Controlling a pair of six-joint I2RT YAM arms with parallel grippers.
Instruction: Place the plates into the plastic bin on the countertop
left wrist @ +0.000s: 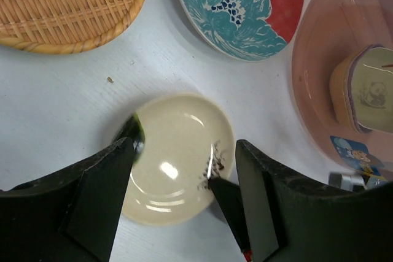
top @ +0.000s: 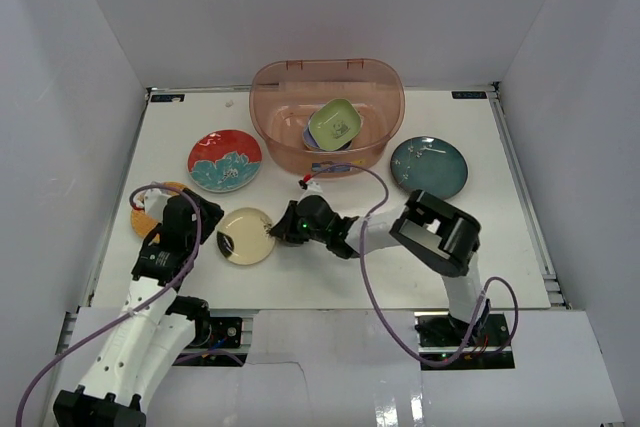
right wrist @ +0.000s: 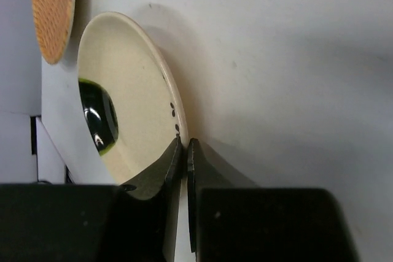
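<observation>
A cream plate (top: 245, 236) (left wrist: 175, 161) (right wrist: 123, 96) lies on the white countertop (top: 330, 267). My right gripper (top: 283, 230) (right wrist: 185, 142) is shut on its right rim, one finger over the rim and one under. The left gripper (top: 198, 211) (left wrist: 184, 145) hangs open just left of and above the same plate, touching nothing. The reddish plastic bin (top: 280, 97) (left wrist: 319, 47) stands at the back with a green squarish plate (top: 334, 124) on a lavender one (top: 312, 139) inside. A red plate with a teal flower (top: 225, 160) (left wrist: 245, 4) sits left of the bin.
An orange woven-look plate (top: 145, 215) (left wrist: 67, 4) lies at the left, partly under my left arm. A dark teal plate (top: 429, 166) rests right of the bin. White walls close in the counter on three sides.
</observation>
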